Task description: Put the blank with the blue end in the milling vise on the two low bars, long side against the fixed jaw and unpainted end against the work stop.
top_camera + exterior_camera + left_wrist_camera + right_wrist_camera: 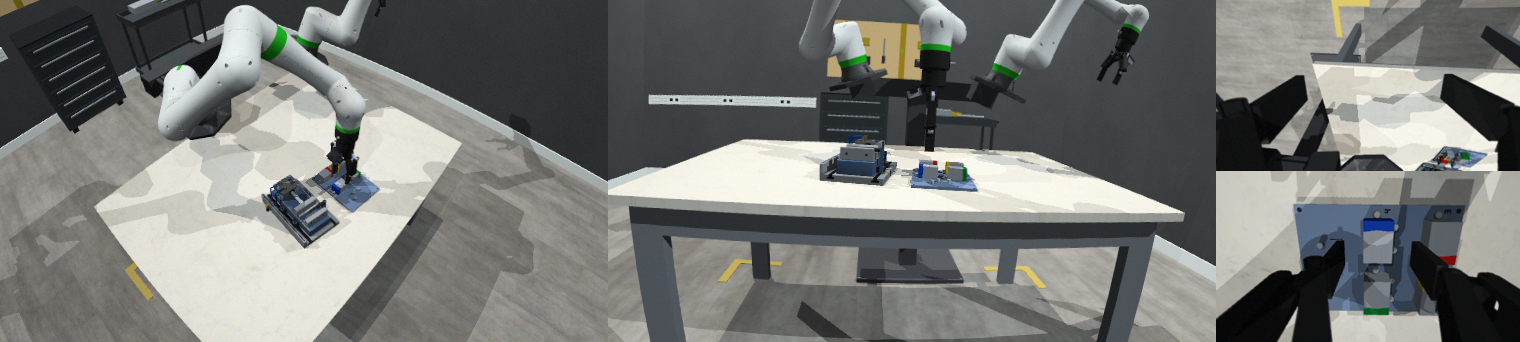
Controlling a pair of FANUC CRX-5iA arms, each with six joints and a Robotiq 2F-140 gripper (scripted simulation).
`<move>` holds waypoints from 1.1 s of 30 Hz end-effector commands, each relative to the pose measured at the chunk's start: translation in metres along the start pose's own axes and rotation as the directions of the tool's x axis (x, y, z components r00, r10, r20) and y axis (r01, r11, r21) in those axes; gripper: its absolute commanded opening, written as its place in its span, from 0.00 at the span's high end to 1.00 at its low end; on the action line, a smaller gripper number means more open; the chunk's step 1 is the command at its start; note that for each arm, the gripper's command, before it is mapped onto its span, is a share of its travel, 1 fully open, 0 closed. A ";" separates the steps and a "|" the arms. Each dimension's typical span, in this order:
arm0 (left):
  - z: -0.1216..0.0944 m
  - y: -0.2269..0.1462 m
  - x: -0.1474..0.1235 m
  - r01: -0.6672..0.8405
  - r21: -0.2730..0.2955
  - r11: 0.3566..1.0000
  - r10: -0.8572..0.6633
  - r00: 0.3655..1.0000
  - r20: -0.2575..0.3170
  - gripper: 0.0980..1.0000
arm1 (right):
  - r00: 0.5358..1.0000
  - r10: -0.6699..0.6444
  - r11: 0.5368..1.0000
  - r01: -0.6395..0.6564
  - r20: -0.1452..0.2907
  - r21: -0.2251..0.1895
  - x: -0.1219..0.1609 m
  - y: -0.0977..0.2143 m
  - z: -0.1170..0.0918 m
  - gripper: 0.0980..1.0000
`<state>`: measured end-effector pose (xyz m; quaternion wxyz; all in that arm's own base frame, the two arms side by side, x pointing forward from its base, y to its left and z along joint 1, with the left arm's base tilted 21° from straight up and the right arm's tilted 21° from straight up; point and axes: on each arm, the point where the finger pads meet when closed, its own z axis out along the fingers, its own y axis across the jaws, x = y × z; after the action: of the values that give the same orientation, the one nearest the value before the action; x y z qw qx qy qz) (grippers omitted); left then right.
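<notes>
Right jaws [342, 177] [929, 149] [1378, 244]: part-open, empty, over blue-ended blank [340, 187] [929, 171] [1378, 246], on plate [356, 204] [943, 186] [1479, 155] [1330, 221]. Left jaws [378, 12] [1109, 80] [1374, 79]: wide apart, empty. We judge outstanding: grasp, transfer, seating in vise [311, 228] [856, 167].

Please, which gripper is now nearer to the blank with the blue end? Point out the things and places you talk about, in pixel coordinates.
The right. The right gripper [341, 178] [929, 150] [1377, 253] is above the plate, close to the blue-ended blank [340, 187] [929, 171] [1378, 245]; the left gripper [1109, 81] is raised far off to the side.
</notes>
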<state>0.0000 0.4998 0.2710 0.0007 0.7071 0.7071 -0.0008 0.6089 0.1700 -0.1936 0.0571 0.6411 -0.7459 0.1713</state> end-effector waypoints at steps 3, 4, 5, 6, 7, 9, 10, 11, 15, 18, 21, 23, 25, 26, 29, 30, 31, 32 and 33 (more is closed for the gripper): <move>-0.001 0.000 0.000 0.000 0.000 1.000 0.000 1.000 -0.002 0.00 | 1.000 0.000 1.000 0.000 0.001 0.002 -0.001 -0.001 -0.002 0.53; -0.001 0.000 0.000 0.000 0.000 1.000 0.000 1.000 -0.002 0.00 | 1.000 0.000 1.000 0.000 0.001 0.002 -0.001 0.000 -0.002 0.53; -0.001 0.000 0.000 0.000 0.000 1.000 0.000 1.000 -0.002 0.00 | 1.000 0.000 1.000 0.000 0.001 0.002 -0.001 0.000 -0.003 0.53; -0.001 0.000 0.000 0.000 0.000 1.000 0.000 1.000 -0.002 0.00 | 1.000 0.000 1.000 0.000 0.001 0.002 -0.001 0.000 -0.003 0.53; -0.001 0.000 0.000 0.000 0.000 1.000 0.000 1.000 -0.002 0.00 | 1.000 0.000 1.000 0.000 0.001 0.002 -0.001 0.000 -0.003 0.53; -0.001 0.000 0.000 0.000 0.000 1.000 0.000 1.000 -0.002 0.00 | 1.000 0.000 1.000 0.000 0.001 0.002 -0.001 0.000 -0.004 0.53; -0.001 0.000 0.000 0.000 0.000 1.000 0.000 1.000 -0.002 0.00 | 1.000 0.000 1.000 0.000 0.001 0.002 -0.001 0.000 -0.004 0.53; -0.001 0.000 0.000 0.000 0.000 1.000 0.000 1.000 -0.002 0.00 | 1.000 0.000 1.000 0.000 0.001 0.001 -0.001 0.000 -0.005 0.53; -0.001 0.000 0.000 0.000 0.000 1.000 0.000 1.000 -0.002 0.00 | 1.000 0.000 1.000 0.000 0.001 0.001 -0.002 0.001 -0.006 0.53; -0.001 0.000 0.000 0.000 0.000 1.000 0.000 1.000 -0.002 0.00 | 1.000 0.000 1.000 0.000 0.001 0.001 -0.002 0.001 -0.007 0.53; -0.001 0.000 0.000 0.000 0.000 1.000 0.000 1.000 -0.002 0.00 | 1.000 0.000 1.000 0.000 0.001 0.001 -0.002 0.001 -0.007 0.53; -0.001 0.000 0.000 0.000 0.000 1.000 0.000 1.000 -0.002 0.00 | 1.000 0.000 1.000 0.000 0.001 0.001 -0.002 0.001 -0.007 0.53; -0.001 0.000 0.000 0.000 0.000 1.000 0.000 1.000 -0.002 0.00 | 1.000 0.000 1.000 0.000 0.001 0.001 -0.002 0.001 -0.008 0.53; -0.001 0.000 0.000 0.000 0.000 1.000 0.000 1.000 -0.002 0.00 | 1.000 0.000 1.000 0.000 0.001 0.001 -0.002 0.001 -0.008 0.53; -0.001 0.000 0.000 0.000 0.000 1.000 0.000 1.000 -0.002 0.00 | 1.000 0.000 1.000 0.000 0.001 0.001 -0.002 0.001 -0.008 0.53; -0.001 0.000 0.000 0.000 0.000 1.000 0.000 1.000 -0.002 0.00 | 1.000 0.000 1.000 0.000 0.001 0.001 -0.002 0.001 -0.008 0.53; -0.001 0.000 0.000 0.000 0.000 1.000 0.000 1.000 -0.002 0.00 | 1.000 0.000 1.000 0.000 0.001 0.001 -0.002 0.001 -0.009 0.53; -0.001 0.000 0.000 0.000 0.000 1.000 0.000 1.000 -0.002 0.00 | 1.000 0.000 1.000 0.000 0.001 0.001 -0.002 0.002 -0.009 0.53; -0.001 0.000 0.000 0.000 0.000 1.000 0.000 1.000 -0.002 0.00 | 1.000 0.000 1.000 0.000 0.001 0.001 -0.002 0.002 -0.009 0.53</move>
<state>0.0000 0.4998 0.2710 0.0007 0.7071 0.7071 -0.0008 0.6060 0.1742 -0.1873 0.0573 0.6410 -0.7460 0.1713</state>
